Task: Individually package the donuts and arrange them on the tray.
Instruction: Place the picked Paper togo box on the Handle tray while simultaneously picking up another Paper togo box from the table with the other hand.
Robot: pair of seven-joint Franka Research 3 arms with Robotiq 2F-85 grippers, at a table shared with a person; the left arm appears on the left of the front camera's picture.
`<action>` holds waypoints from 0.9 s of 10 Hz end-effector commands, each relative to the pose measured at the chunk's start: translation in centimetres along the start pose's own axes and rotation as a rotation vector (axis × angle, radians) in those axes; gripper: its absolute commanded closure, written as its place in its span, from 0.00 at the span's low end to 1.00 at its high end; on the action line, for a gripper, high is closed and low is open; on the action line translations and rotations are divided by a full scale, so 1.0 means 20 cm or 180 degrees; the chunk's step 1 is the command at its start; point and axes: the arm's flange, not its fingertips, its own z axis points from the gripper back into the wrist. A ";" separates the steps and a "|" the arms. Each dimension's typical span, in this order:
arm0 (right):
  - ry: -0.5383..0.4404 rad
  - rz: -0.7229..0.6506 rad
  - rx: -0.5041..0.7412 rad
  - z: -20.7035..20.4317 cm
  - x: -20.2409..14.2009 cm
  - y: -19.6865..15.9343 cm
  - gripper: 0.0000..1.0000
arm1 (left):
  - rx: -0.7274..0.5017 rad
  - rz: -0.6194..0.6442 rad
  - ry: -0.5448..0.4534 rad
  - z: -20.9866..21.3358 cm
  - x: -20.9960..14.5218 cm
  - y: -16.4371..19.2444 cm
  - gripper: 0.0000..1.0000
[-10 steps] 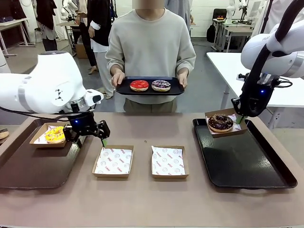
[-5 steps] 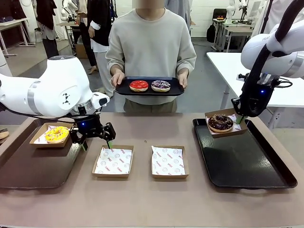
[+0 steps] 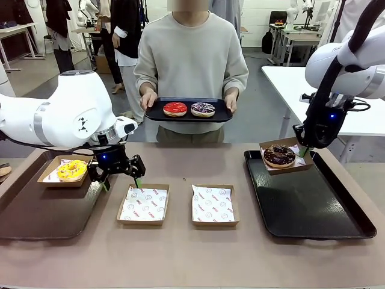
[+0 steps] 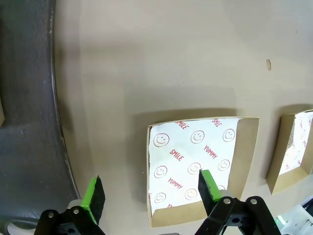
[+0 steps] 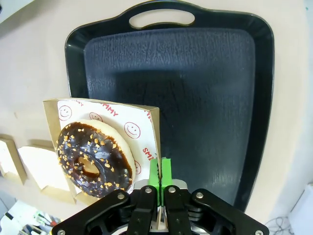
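The nut-speckled chocolate donut (image 5: 93,164) lies flat, hole up, in a cardboard box (image 5: 149,122) at the far-left corner of the black tray (image 5: 205,73). The right claw (image 5: 160,171) pinches that box's rim; the left claw (image 4: 151,188) gapes above the counter (image 4: 171,58).

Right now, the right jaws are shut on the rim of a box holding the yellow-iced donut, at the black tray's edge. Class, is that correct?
One detail is wrong: the box in the right jaws holds the chocolate-topped donut, not the yellow-iced donut. The right wrist view shows it. The rest stands: jaws shut on the rim, at the black tray's edge.
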 end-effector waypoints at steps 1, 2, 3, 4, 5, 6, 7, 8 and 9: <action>0.0000 0.0000 0.0000 0.00 0.00 0.00 0.98 | 0.0108 -0.0117 0.0012 0.00 -0.04 0.03 0.00; 0.0039 -0.0113 -0.0019 -0.02 0.05 0.01 0.98 | 0.0184 -0.0086 -0.0018 0.01 -0.07 0.05 0.00; 0.0051 -0.0208 -0.0025 -0.05 0.09 0.00 0.98 | 0.0174 -0.0120 -0.0019 0.00 -0.08 0.06 0.00; 0.0053 -0.0269 -0.0029 -0.09 0.13 -0.03 0.98 | 0.0211 -0.0132 -0.0038 -0.03 -0.09 0.05 0.00; 0.0121 -0.0330 -0.0020 -0.14 0.16 -0.07 0.98 | 0.0196 -0.0139 -0.0010 -0.06 -0.09 0.04 0.00; 0.0162 -0.0356 0.0003 -0.19 0.20 -0.09 0.98 | 0.0184 -0.0110 0.0009 -0.08 -0.07 0.03 0.00; 0.0200 -0.0338 0.0027 -0.22 0.21 -0.11 0.98 | 0.0199 -0.0098 0.0012 -0.10 -0.07 0.01 0.00; 0.0225 -0.0290 0.0032 -0.25 0.23 -0.12 0.98 | 0.0238 -0.0097 0.0002 -0.11 -0.07 -0.01 0.00; 0.0241 -0.0227 0.0052 -0.27 0.25 -0.14 0.98 | 0.0259 -0.0094 0.0023 -0.13 -0.05 -0.02 0.00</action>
